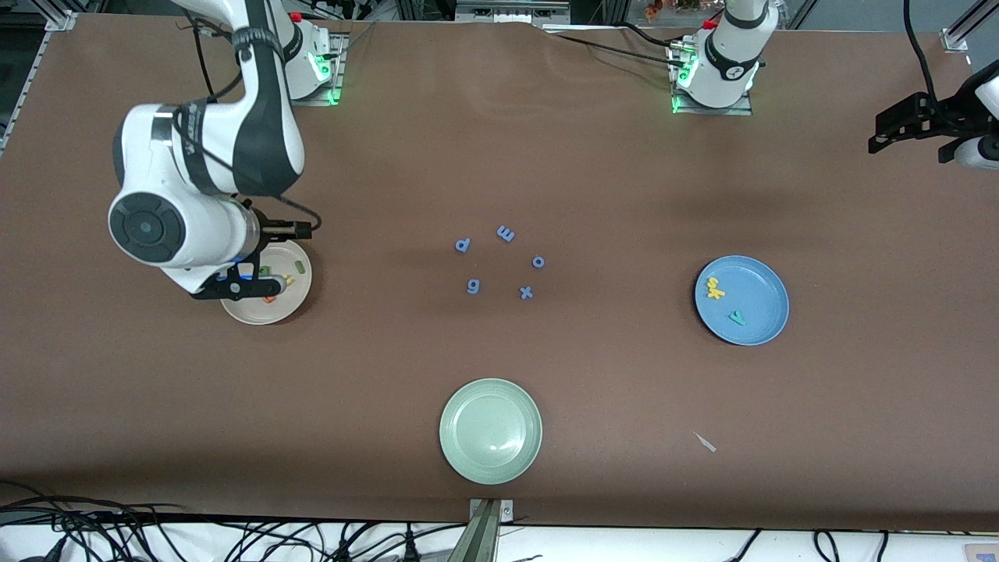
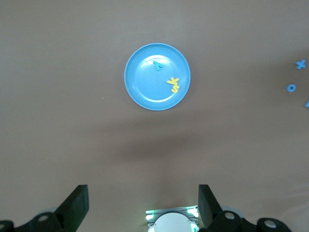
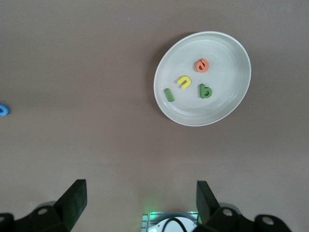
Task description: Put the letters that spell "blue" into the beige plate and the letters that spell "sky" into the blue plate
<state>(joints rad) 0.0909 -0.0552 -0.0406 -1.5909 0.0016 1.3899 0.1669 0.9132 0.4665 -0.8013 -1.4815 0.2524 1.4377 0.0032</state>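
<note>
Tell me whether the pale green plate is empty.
Empty: the pale green plate shows only bare glaze, no letters, in the front view.

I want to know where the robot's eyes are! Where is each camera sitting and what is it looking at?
Front view: high across the table, facing both arms' bases; sees three plates and the right gripper over the beige plate.
Left wrist view: looks down on the blue plate; open left gripper shows.
Right wrist view: looks down on the beige plate; open right gripper shows.
Front and each wrist view share its plate.
</note>
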